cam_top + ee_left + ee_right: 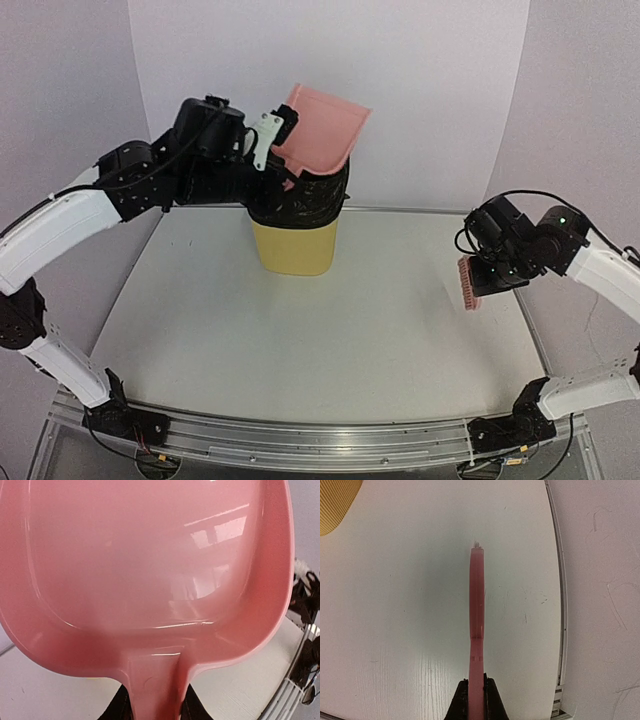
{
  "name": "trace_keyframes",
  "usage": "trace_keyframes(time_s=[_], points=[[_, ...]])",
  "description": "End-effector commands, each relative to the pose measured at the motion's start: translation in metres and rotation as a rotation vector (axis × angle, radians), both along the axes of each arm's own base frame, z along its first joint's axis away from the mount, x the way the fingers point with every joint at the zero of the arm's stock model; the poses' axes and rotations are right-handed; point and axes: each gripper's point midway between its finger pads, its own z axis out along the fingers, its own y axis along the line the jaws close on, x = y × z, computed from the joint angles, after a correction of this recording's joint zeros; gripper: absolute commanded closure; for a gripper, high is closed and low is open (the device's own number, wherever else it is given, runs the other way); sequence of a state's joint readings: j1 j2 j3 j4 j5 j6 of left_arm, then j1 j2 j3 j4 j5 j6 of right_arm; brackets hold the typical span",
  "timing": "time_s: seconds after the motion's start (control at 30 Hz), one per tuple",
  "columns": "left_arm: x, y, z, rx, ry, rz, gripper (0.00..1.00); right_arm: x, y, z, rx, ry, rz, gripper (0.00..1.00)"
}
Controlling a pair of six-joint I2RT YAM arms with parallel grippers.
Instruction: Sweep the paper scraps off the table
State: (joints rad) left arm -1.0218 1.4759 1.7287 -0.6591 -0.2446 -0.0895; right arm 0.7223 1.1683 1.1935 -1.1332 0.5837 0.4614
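My left gripper [283,130] is shut on the handle of the pink dustpan [322,135] and holds it tipped up over the yellow bin [293,245] at the back of the table [300,340]. The left wrist view shows the dustpan's inside [145,555] with nothing in it. My right gripper [490,275] is shut on the pink hand brush [468,283] and holds it a little above the table at the right; the right wrist view shows it edge-on [477,625]. No paper scraps show in any view.
The yellow bin has a dark patterned bag liner [300,200] over its rim. White walls stand behind and on both sides. A metal rail [320,440] runs along the front edge. The bin's corner shows in the right wrist view [335,505].
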Motion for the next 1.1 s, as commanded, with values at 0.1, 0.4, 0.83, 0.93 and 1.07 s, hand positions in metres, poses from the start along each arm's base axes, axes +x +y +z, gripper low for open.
trace_keyframes(time_s=[0.1,0.4,0.83,0.93,1.07], points=[[-0.068,-0.058,-0.134,0.116,0.298,-0.009,1.00,0.004,-0.021,0.031,0.053,-0.211,-0.071,1.00],[-0.098,-0.113,-0.269,0.230,0.585,-0.005,1.00,-0.008,-0.038,0.030,0.072,-0.273,-0.105,1.00],[-0.106,-0.163,-0.352,0.346,0.733,-0.069,0.97,-0.009,-0.022,0.013,0.077,-0.194,-0.010,1.00],[-0.107,-0.160,-0.363,0.380,0.753,-0.051,0.97,-0.010,-0.020,0.012,0.087,-0.189,0.001,1.00],[-0.108,-0.156,-0.367,0.395,0.766,-0.038,0.91,-0.011,-0.018,0.011,0.096,-0.181,0.007,1.00]])
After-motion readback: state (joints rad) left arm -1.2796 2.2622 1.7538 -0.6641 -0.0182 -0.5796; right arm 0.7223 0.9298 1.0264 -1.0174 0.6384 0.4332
